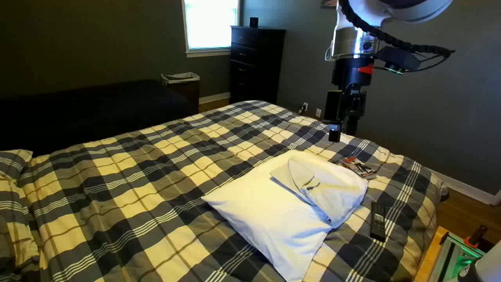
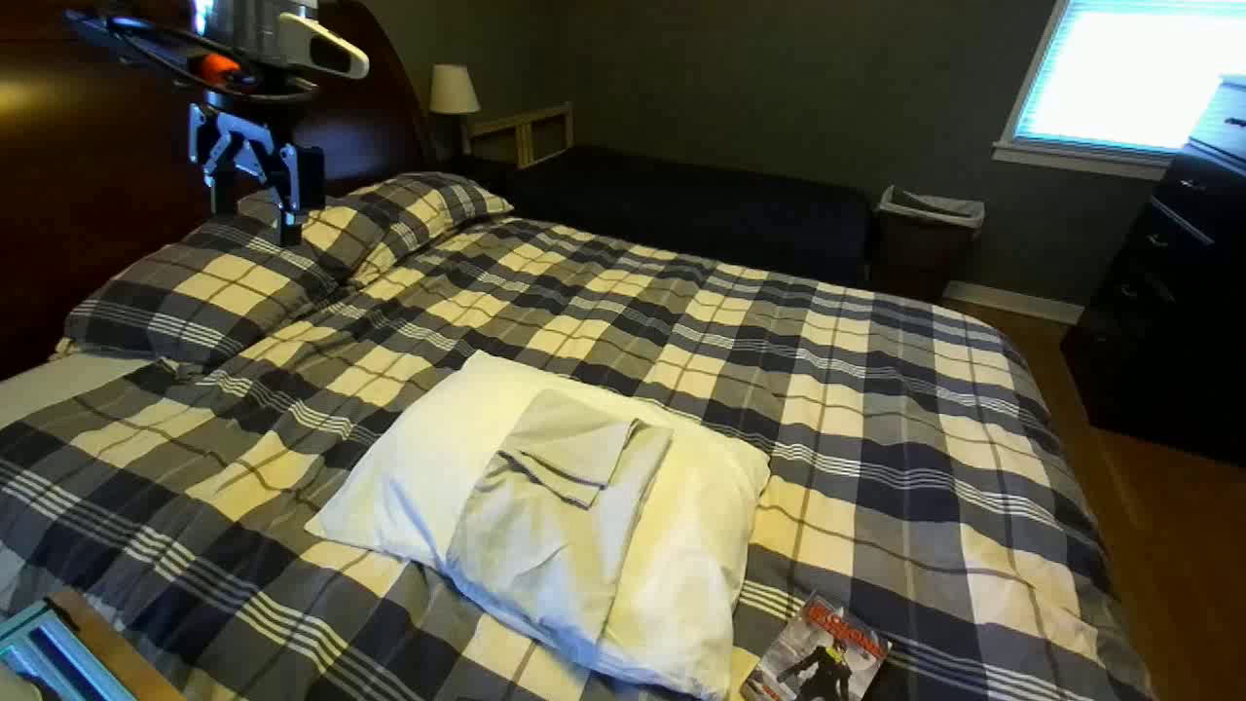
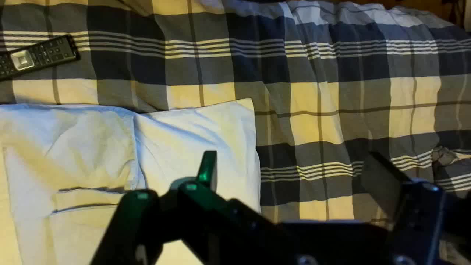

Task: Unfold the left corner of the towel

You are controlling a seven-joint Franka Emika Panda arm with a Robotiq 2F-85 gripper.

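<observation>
Gripper (image 2: 256, 226) high over the bed (image 2: 857, 380), on the towel's headboard-edge side; jaws wide, nothing between them. Towel (image 2: 545, 565) doubled up on what looks like a white pillow (image 2: 701, 526), nearer the bed's robot-side edge than its far edge. Left corner (image 2: 574, 443) (the turned-back flap, I take it) not yet opened out. Risks: pinch too deep, lower layer likely comes along; too shallow, cloth may slip; pressing hard, soft backing could shift the fold.
</observation>
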